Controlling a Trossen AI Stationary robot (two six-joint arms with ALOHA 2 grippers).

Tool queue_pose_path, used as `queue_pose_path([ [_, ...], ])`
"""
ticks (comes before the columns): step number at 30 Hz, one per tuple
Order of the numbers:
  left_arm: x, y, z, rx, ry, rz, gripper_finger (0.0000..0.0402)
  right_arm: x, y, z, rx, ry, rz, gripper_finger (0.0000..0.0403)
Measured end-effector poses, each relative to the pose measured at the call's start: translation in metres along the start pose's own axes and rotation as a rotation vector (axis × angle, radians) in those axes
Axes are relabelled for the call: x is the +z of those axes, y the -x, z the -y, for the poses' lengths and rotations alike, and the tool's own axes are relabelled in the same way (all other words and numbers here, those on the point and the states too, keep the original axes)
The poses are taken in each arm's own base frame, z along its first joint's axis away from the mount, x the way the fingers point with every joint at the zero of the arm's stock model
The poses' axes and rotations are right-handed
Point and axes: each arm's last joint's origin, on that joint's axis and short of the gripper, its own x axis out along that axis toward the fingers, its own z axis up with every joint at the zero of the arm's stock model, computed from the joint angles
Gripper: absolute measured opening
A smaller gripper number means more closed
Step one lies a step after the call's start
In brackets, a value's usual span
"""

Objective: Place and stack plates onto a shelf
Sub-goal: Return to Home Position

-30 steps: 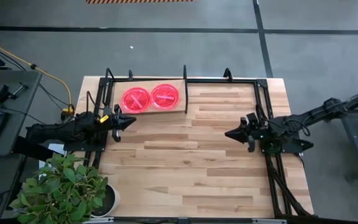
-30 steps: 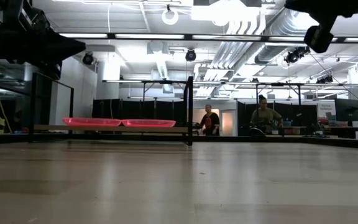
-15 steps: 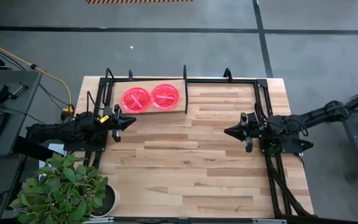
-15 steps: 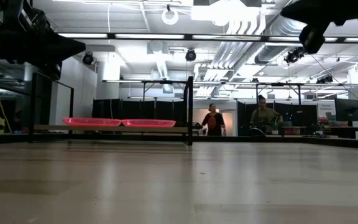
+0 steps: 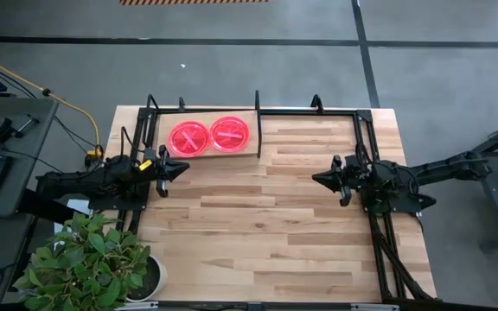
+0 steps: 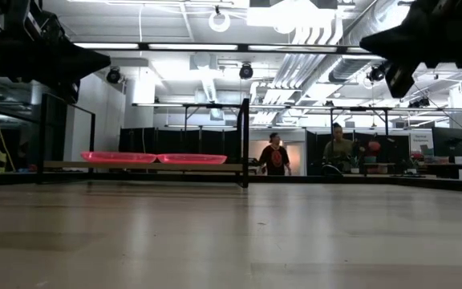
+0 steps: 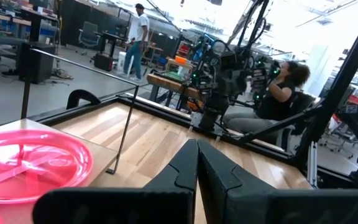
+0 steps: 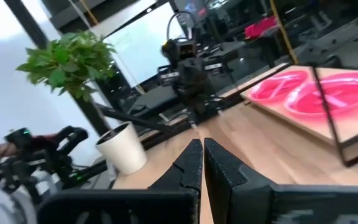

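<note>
Two stacks of pink-red plates (image 5: 188, 138) (image 5: 229, 134) rest side by side on the shelf (image 5: 167, 123), a light-wood board in a black frame at the table's far left. In the low view the plates (image 6: 155, 157) sit on the raised shelf board. My left gripper (image 5: 182, 168) hovers just near of the shelf at the table's left edge, shut and empty; its wrist view shows one plate (image 7: 27, 165) close by. My right gripper (image 5: 316, 180) hangs above the table's right side, shut and empty, with the plates (image 8: 306, 90) far ahead in its wrist view.
A black tube frame (image 5: 363, 138) runs along the table's far and right edges. A potted plant (image 5: 89, 263) stands off the near left corner. The butcher-block tabletop (image 5: 258, 233) spreads between the arms. People (image 6: 273, 158) show in the room beyond.
My right gripper has drawn slightly toward the table's far edge and dipped lower in the low view, with its arm folding back toward the right. It has stayed shut. The left arm and the plates have kept still.
</note>
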Motion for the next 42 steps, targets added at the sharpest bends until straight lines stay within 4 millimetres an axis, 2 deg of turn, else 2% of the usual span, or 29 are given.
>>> queue_pose_path([
  [11,0.0,0.0,0.0,0.001,-0.001,-0.004,0.0,-0.021,0.011,0.028,-0.1,0.102,-0.014,0.0],
  [18,-0.001,0.0,0.0,0.001,-0.001,-0.006,0.0,-0.025,0.012,0.032,-0.124,0.229,-0.068,0.0],
  [29,-0.006,0.001,0.004,-0.039,-0.004,-0.066,0.0,-0.036,0.014,0.037,-0.167,0.257,-0.184,0.0],
  [42,-0.006,0.001,0.004,-0.042,-0.004,-0.065,0.0,-0.044,0.017,0.042,-0.229,0.089,-0.264,0.0],
])
